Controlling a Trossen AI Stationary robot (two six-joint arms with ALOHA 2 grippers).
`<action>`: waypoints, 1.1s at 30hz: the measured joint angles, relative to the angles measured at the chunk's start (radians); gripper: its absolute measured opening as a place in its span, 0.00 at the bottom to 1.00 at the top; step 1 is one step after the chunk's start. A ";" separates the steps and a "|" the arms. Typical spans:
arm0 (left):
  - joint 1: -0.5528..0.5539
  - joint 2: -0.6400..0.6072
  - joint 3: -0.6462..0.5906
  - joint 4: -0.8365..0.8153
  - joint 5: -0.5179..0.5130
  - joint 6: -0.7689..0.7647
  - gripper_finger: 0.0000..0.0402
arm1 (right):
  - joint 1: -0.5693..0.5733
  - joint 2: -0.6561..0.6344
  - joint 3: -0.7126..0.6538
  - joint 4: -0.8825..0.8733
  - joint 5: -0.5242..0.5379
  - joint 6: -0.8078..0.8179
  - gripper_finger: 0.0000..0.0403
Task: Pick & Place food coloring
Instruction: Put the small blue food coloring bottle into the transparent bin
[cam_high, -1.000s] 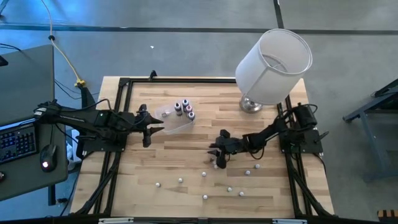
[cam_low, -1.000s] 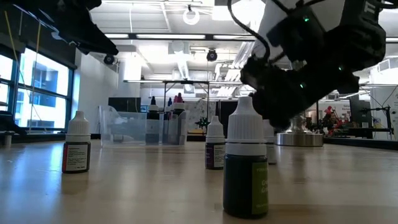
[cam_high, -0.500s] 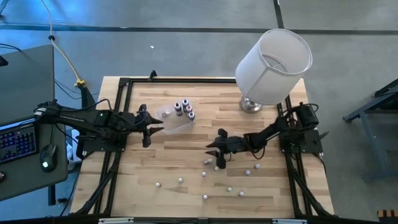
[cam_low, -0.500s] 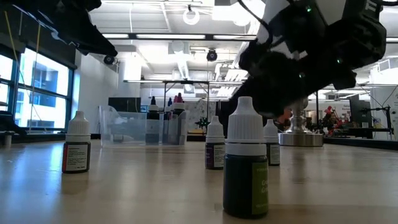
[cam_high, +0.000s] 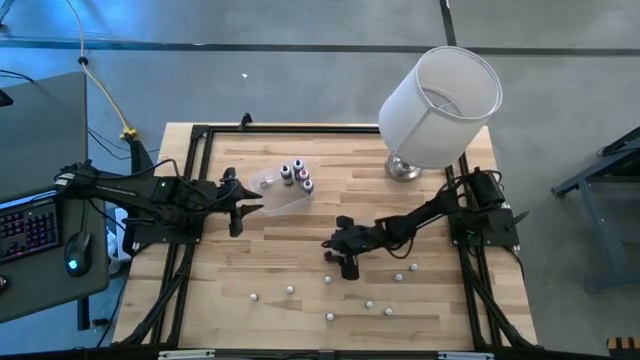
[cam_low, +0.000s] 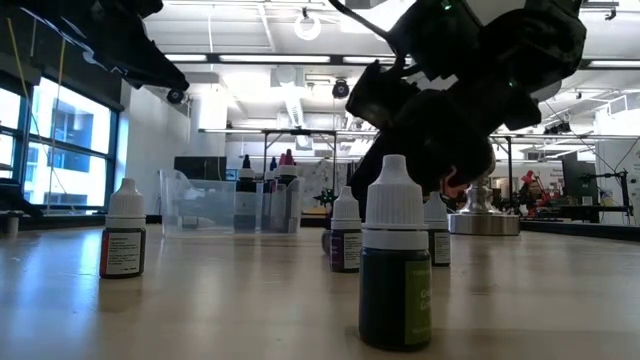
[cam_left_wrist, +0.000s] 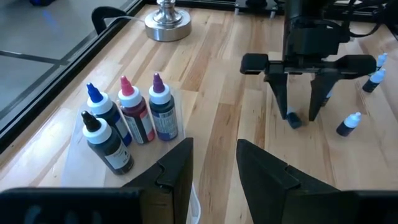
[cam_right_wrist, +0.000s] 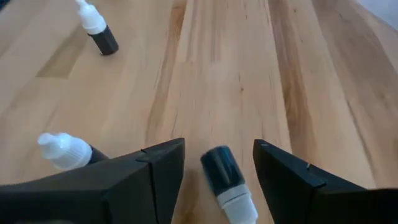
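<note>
Inside the clear tub (cam_left_wrist: 81, 162), four bottles (cam_left_wrist: 134, 118); right gripper (cam_right_wrist: 214, 168) spread, seemingly unclamped.

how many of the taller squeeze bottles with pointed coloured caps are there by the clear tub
4, standing close together at the clear plastic tub: the blue-capped bottle, pink-capped bottle and purple-capped bottle in a row, and the black-capped bottle beside the blue one. None looks hidden.

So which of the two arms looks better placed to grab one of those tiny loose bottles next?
The right. The right gripper hangs open directly over a small bottle among the scattered ones, which sits between its fingers. The left gripper waits, open, beside the clear tub, away from them.
</note>
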 joint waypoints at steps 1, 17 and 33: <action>0.000 0.000 0.000 0.000 0.000 0.000 0.30 | 0.000 0.000 0.000 -0.003 0.008 -0.009 0.45; 0.000 0.000 0.000 0.000 0.019 -0.001 0.30 | -0.043 -0.001 0.000 -0.131 0.055 -0.003 0.33; 0.000 0.000 0.000 0.000 0.032 0.000 0.30 | -0.070 -0.005 0.015 -0.045 0.066 0.062 0.17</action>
